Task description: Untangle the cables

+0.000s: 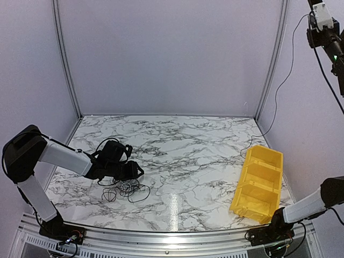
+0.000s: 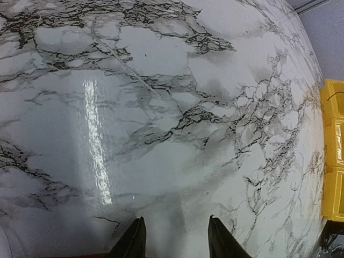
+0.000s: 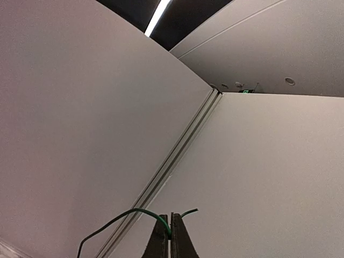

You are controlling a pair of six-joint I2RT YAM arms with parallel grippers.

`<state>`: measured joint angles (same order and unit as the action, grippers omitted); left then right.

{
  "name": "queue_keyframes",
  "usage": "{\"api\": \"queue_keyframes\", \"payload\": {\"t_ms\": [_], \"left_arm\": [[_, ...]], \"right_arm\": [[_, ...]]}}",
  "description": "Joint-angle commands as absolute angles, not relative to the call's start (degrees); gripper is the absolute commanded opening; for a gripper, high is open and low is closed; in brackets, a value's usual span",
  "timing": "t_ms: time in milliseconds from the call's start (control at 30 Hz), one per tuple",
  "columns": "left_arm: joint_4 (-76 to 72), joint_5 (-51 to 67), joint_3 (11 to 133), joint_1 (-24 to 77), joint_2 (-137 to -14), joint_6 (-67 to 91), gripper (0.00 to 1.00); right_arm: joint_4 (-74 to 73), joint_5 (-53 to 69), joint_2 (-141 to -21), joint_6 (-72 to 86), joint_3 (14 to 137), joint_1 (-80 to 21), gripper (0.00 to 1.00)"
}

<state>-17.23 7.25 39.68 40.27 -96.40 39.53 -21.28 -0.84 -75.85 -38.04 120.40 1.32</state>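
A tangle of thin black and whitish cables [image 1: 124, 189] lies on the marble table [image 1: 188, 161] at the front left. My left gripper [image 1: 140, 172] hovers just behind the pile; in the left wrist view it [image 2: 176, 219] is open and empty over bare marble, with no cable in sight. My right gripper [image 1: 322, 19] is raised high at the top right. In the right wrist view it [image 3: 171, 216] is shut on a thin green cable [image 3: 129, 213]. From above, that cable [image 1: 278, 91] hangs down to the table near the bin.
A yellow bin with three compartments [image 1: 267, 161] stands at the right front; its edge shows in the left wrist view [image 2: 333, 161]. Grey enclosure walls [image 1: 172, 54] surround the table. An aluminium rail [image 1: 161, 236] runs along the near edge.
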Motion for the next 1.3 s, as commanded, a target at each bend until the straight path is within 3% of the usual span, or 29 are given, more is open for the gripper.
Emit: {"api": "queue_keyframes", "payload": {"t_ms": [0,133,300,600,933,1067,1267], "left_arm": [[-15.3,7.7,41.3,40.1,-97.2,39.3,0.43],[-15.3,7.8,41.3,40.2,-97.2,39.5,0.43],[-15.4,7.7,40.4,40.4,-97.1,39.6,0.43],[-15.4,8.0,39.5,40.6,-96.7,39.4,0.43],[-15.5,8.0,39.2,40.9,-96.7,39.7,0.43],[-15.6,8.0,38.7,40.9,-96.7,39.8,0.43],[-15.6,8.6,39.5,40.9,-97.5,39.1,0.44]], "right_arm": [[-17.3,-4.5,-76.2,-39.9,124.8,1.9,0.00],[-18.1,-5.6,-79.2,-40.4,130.1,1.9,0.00],[-17.0,-7.1,-78.6,-42.2,126.8,1.8,0.00],[-13.3,-11.7,-72.0,-46.9,106.9,4.1,0.00],[-17.8,-2.3,-66.1,-42.0,88.3,13.1,0.00],[-22.8,4.6,-61.3,-41.3,79.0,13.4,0.00],[-27.1,5.8,-54.9,-40.5,71.3,13.4,0.00]]}}
